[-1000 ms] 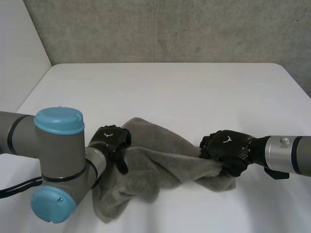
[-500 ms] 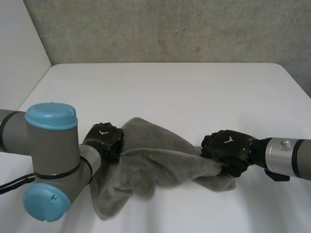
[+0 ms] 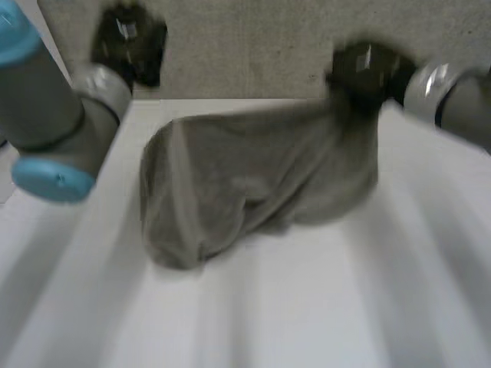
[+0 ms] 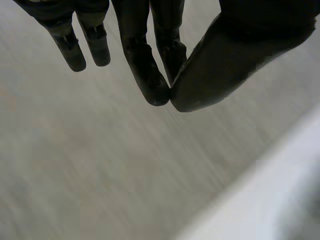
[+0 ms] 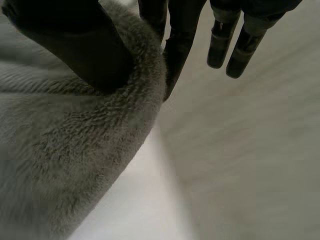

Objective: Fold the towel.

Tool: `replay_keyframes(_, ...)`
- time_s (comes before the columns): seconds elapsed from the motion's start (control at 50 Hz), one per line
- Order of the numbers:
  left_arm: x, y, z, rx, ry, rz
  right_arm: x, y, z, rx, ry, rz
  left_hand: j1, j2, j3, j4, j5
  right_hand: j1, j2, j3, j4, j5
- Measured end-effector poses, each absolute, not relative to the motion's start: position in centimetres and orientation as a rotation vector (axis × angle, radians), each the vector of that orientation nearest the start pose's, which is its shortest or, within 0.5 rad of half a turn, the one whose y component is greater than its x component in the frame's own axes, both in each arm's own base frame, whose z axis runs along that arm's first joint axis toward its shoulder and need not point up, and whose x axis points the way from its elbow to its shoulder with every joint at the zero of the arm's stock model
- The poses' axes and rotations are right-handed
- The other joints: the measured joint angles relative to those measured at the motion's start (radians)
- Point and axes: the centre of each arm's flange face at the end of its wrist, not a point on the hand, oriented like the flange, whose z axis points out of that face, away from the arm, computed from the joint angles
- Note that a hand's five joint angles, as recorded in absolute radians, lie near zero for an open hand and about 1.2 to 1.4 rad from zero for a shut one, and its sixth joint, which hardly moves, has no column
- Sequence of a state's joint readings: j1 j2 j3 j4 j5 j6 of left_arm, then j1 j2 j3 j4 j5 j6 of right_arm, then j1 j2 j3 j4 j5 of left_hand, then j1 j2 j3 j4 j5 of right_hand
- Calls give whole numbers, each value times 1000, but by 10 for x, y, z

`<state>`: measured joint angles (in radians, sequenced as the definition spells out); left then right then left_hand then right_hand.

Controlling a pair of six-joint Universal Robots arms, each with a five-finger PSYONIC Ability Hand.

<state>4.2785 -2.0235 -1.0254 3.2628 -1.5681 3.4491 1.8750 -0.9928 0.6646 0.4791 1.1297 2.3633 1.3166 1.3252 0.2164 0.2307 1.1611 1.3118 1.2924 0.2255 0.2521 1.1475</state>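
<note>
The grey towel (image 3: 253, 176) hangs bunched in the air over the white table (image 3: 307, 307), its lowest fold down near the table. My right hand (image 3: 364, 69) is raised at the towel's right upper end. There its thumb (image 5: 75, 45) pinches the fluffy edge of the towel (image 5: 75, 150) against the fingers. My left hand (image 3: 130, 42) is raised high beyond the towel's left end, apart from it. Its thumb and fingers (image 4: 150, 65) are closed tip to tip with no cloth between them.
A grey wall (image 3: 245, 46) stands right behind the table's far edge, close to both raised hands. My left arm's elbow with its blue cap (image 3: 50, 180) hangs over the table's left side.
Both arms have swung up from the table. The right hand has carried the towel up with it. The left hand has closed and come away from the towel's left part.
</note>
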Motion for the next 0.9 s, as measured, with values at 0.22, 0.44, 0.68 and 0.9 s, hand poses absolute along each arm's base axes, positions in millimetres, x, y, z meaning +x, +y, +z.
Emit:
replay_keyframes(0.22,-264,-296,440,472,1265,-3018,281,-305,421,-1078,1357,-2498,0,0,0,0,0,1,9,0,0,4)
replay_keyframes(0.44,-258,-289,341,734,1605,-2836,271,-270,319,-1259,1687,-2141,0,1,0,0,0,2,9,0,0,4)
replay_keyframes(0.68,-289,-262,198,937,2314,-2487,270,-223,265,-1408,1761,-1880,-708,-719,0,0,-760,2,9,0,0,4)
replay_keyframes(0.9,-295,-266,180,875,2477,-2427,270,-190,261,-1442,1799,-1724,-708,-722,0,0,-769,-244,-242,0,0,-249)
